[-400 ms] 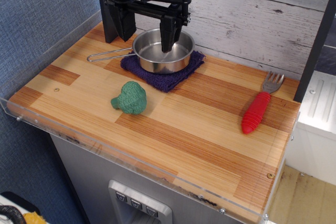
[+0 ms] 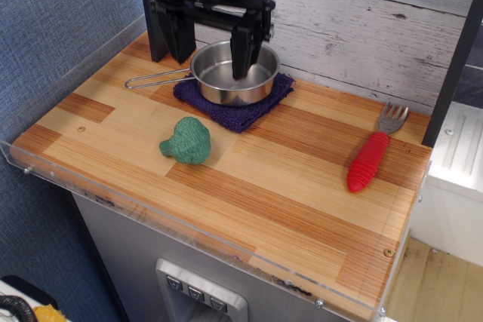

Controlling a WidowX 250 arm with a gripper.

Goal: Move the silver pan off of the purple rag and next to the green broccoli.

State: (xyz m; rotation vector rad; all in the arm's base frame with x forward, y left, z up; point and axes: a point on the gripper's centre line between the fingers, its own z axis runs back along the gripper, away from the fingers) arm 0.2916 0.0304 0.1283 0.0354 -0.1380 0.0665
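Note:
The silver pan [image 2: 223,79] sits on the purple rag [image 2: 235,114] at the back of the wooden table, its wire handle [image 2: 155,79] pointing left. The green broccoli [image 2: 187,141] lies on the wood in front of the rag, apart from it. My black gripper [image 2: 213,58] hangs over the pan with its jaws open. One finger [image 2: 242,54] hangs above the pan. The other finger [image 2: 181,41] stands outside the pan's back left rim. The gripper holds nothing.
A fork with a red handle [image 2: 368,161] lies at the right side of the table. A clear plastic lip [image 2: 189,225] runs along the front and left edges. A grey plank wall [image 2: 362,28] stands right behind the pan.
The gripper has sunk very slightly towards the pan. The pan, rag and broccoli have not moved.

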